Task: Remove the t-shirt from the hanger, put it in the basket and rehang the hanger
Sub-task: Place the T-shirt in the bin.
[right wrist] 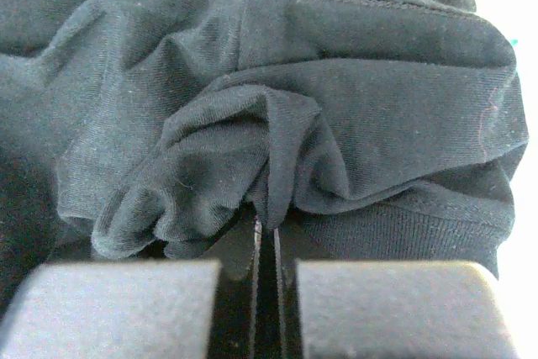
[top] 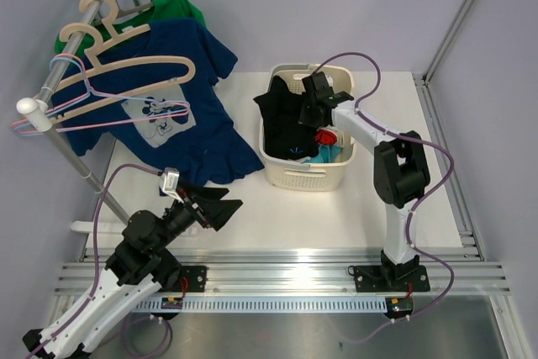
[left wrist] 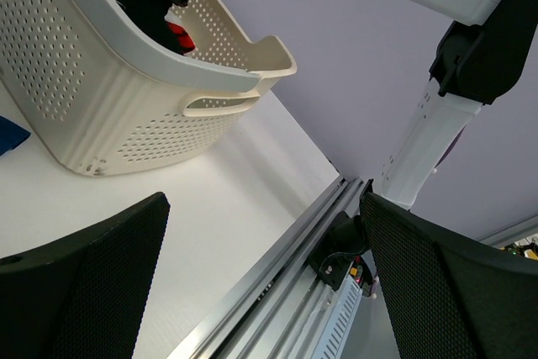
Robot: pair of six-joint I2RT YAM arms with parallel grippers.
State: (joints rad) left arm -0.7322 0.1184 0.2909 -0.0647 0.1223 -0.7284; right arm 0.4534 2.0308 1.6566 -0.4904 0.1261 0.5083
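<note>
1. The black garment (top: pixel 282 124) (jersey knit with a stitched hem, most likely a t-shirt) is off any hanger. It lies heaped in the white laundry basket (top: pixel 307 176), partly draped over the basket's left rim.
2. The basket stands on the desk (top: pixel 277 216) right of centre, toward the far edge. Something red (top: pixel 326 137) and a bit of teal cloth lie inside it.
3. The right jaws are clenched on a fold of that black fabric, low over the basket. By my reading this piece is as good as delivered, and only letting go is left.
4. The left jaws are released and hold nothing. They hang above the near-left corner of the desk, facing the basket.
5. A blue t-shirt (top: pixel 202 56) with a cartoon print hangs from the rail (top: pixel 52 77) beyond the far-left corner, its hem spilling onto the desk. A green t-shirt (top: pixel 181 7) hangs behind it.
6. Bare hangers (top: pixel 187 67) (wooden and thin wire) sit on the rail in front of the blue one.
7. If the task covers every garment, the blue and green ones remain to be taken off.
</note>
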